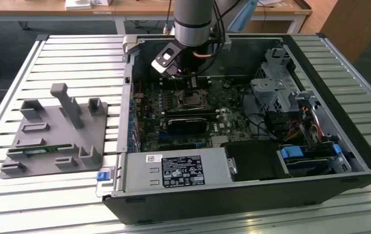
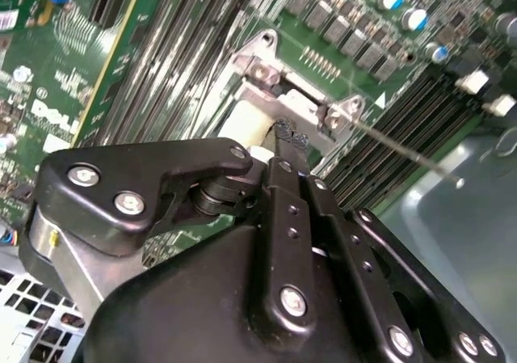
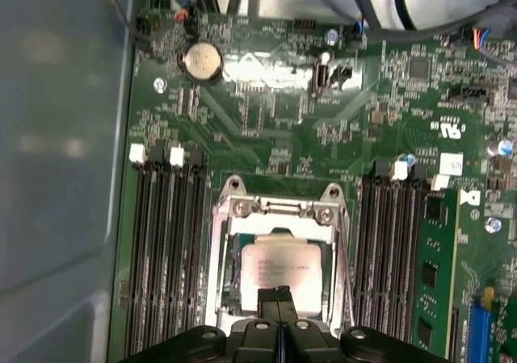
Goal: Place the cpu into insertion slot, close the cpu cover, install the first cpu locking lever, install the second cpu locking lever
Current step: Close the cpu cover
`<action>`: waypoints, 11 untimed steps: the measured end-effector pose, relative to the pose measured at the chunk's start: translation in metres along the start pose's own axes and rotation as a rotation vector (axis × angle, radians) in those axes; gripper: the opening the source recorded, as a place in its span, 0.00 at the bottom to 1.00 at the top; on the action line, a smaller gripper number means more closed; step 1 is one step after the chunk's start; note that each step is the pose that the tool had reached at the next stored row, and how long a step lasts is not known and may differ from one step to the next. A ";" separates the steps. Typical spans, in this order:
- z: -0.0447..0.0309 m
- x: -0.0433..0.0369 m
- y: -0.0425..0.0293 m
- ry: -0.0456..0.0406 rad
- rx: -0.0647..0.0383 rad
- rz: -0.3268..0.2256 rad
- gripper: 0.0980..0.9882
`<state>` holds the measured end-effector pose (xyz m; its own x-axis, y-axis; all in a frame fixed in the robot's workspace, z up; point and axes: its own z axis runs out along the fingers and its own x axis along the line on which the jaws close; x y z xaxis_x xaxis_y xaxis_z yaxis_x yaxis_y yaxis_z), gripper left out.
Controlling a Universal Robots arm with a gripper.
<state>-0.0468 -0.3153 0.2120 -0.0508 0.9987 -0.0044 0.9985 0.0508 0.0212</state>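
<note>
Down inside the open computer case [image 1: 251, 200], the gripper [image 3: 279, 296] hangs with its two black fingers [image 3: 269, 302] pressed together, nothing between them, tips at the near edge of the cpu [image 3: 279, 264]. That pale square chip lies in the insertion slot [image 3: 235, 276], framed by the silver cpu cover [image 3: 279, 210], though I cannot tell whether the cover lies fully flat; a thin wire locking lever [image 2: 404, 148] juts out from its corner. Judging by this, the closed tips serve as a pusher, so the touch should be straight, light and on the frame, sparing the green motherboard [image 3: 275, 128] beyond.
</note>
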 end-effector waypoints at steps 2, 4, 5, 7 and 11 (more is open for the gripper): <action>0.0013 0.0001 -0.0028 -0.0001 0.000 0.000 0.01; 0.0026 0.0002 -0.0036 0.0000 0.000 0.000 0.01; 0.0035 0.0002 -0.0037 0.0000 0.000 0.000 0.01; 0.0060 0.0002 -0.0038 0.0001 0.000 0.000 0.01; 0.0102 0.0002 -0.0043 -0.0002 0.001 0.000 0.01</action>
<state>-0.0508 -0.3153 0.2017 -0.0508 0.9987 -0.0046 0.9985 0.0509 0.0203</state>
